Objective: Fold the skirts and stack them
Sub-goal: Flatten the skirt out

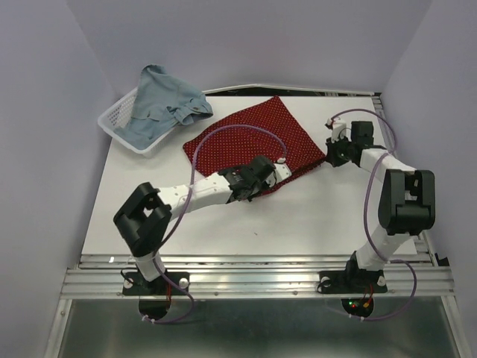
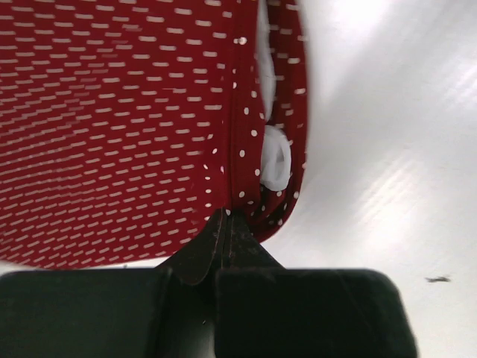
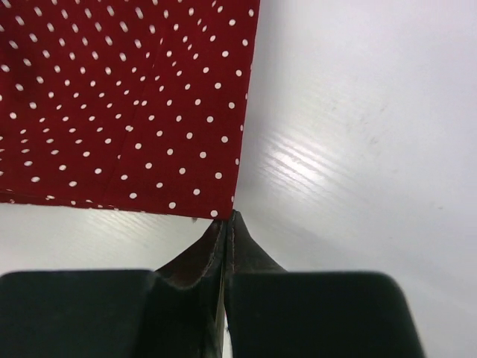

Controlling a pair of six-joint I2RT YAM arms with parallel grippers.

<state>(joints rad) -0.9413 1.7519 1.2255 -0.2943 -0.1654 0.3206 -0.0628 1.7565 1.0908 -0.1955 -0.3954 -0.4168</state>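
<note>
My left gripper [image 2: 227,221] is closed right down, its two black fingers pressed together on the edge of the dark red skirt [image 1: 246,138]. In the left wrist view the stitched edge of the cloth runs straight into the line where the fingertips meet, so I take it as pinched there. Just above that spot the edge is turned over on itself, and a small white tag [image 2: 276,160] shows inside the fold.

My right gripper [image 3: 229,221] is closed too, with no gap between the fingers. A corner of the same skirt comes to a point exactly at the fingertips and touches them, but I cannot tell whether any cloth is actually caught between them.

From above, the red skirt with its tiny white dots lies spread flat on the white table [image 1: 223,231] except for its raised near right edge, turned like a diamond towards the back middle. My left gripper is on its near right edge and my right gripper at its right corner, the two near each other.

The light blue denim skirt [image 1: 160,108] is well apart at the back left, bunched up and draped over the white mesh basket [image 1: 112,123], with part of it hanging over the rim on the side nearest the red skirt.
</note>
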